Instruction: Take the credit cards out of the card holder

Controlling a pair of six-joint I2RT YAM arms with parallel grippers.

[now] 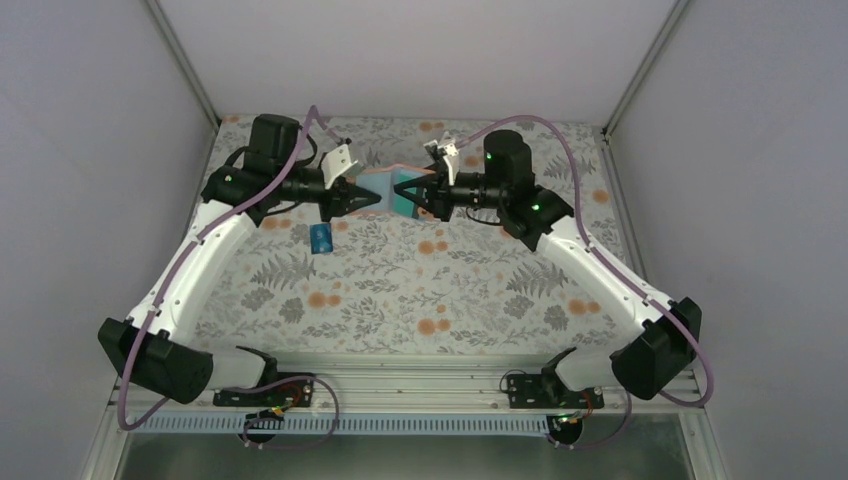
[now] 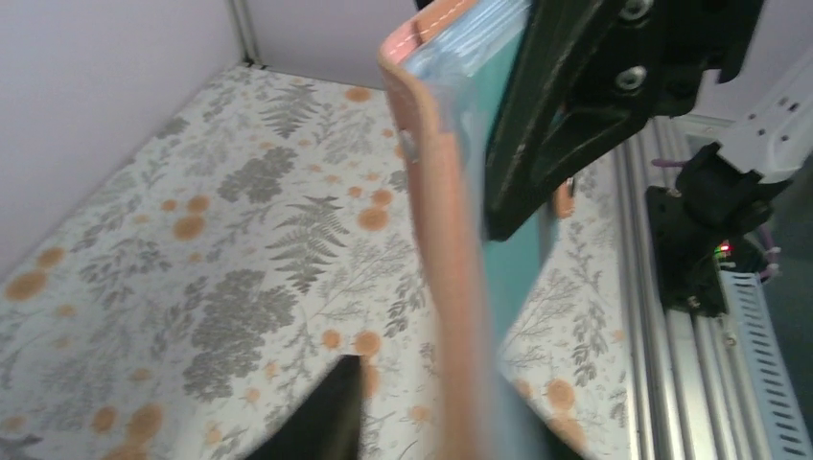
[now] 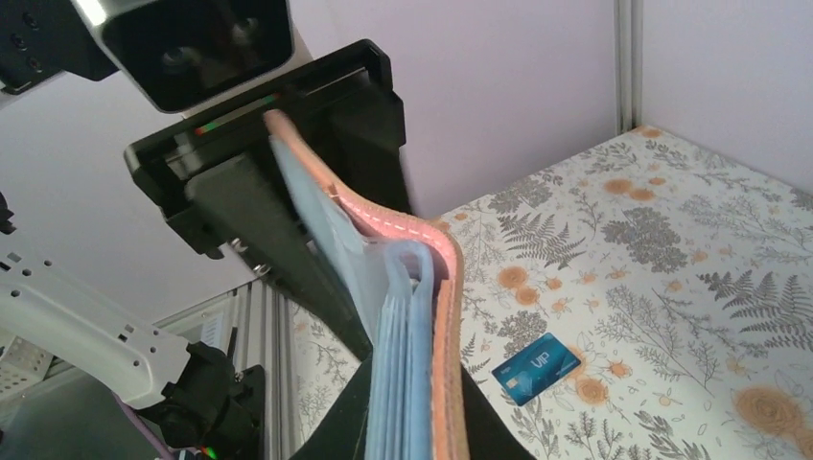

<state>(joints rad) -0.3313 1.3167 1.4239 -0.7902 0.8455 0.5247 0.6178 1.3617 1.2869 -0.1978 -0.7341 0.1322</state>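
The pink card holder hangs in the air between both grippers at the back of the table. My right gripper is shut on its end; in the right wrist view its jaws clamp the pink cover and pale blue sleeves. My left gripper is open and straddles the other end. In the left wrist view one fingertip stands apart from the pink cover. A teal-green card shows inside. A blue card lies flat on the table. Other cards are hidden.
The table carries a floral cloth. White walls close in the back and both sides. A metal rail with the arm bases runs along the near edge.
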